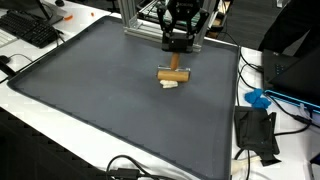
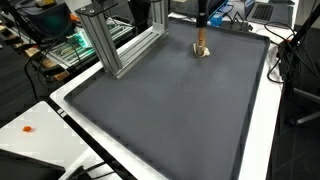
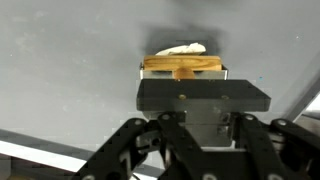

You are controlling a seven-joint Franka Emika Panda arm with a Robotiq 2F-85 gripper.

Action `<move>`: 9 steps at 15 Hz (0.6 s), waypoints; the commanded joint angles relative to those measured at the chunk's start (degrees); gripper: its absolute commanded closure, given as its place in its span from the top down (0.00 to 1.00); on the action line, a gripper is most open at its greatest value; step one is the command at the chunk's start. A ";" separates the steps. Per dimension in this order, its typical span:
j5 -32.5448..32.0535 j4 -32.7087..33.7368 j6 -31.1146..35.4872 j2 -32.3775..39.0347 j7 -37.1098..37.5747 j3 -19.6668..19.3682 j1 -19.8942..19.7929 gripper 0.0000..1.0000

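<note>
My gripper [image 1: 177, 42] hangs at the far side of the dark grey mat [image 1: 100, 95], shut on the upright stick of a T-shaped wooden tool [image 1: 173, 72]. The tool's crossbar lies just above or on the mat. A small pale white lump [image 1: 172, 84] sits on the mat right in front of the crossbar. In the wrist view the crossbar [image 3: 183, 65] lies beyond my gripper's [image 3: 183, 74] fingertips, with the white lump [image 3: 182, 48] just beyond it. In an exterior view the gripper [image 2: 201, 22] stands above the tool [image 2: 201, 47] near the mat's far edge.
An aluminium frame [image 1: 140, 20] stands right behind the gripper and runs along the mat [image 2: 170, 110] as a frame [image 2: 120, 45]. A keyboard [image 1: 30, 28], a blue object [image 1: 258, 98], a black device [image 1: 258, 132] and cables lie on the white table around the mat.
</note>
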 commanded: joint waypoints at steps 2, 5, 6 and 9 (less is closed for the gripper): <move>3.25 -1.70 7.61 2.88 -1.66 1.14 -0.20 0.22; 3.41 -2.04 10.51 3.35 -0.90 1.07 -0.11 0.22; 3.45 -2.17 11.51 3.55 -0.70 1.05 -0.08 0.22; 2.94 -2.10 11.89 4.01 -0.40 0.95 0.02 0.22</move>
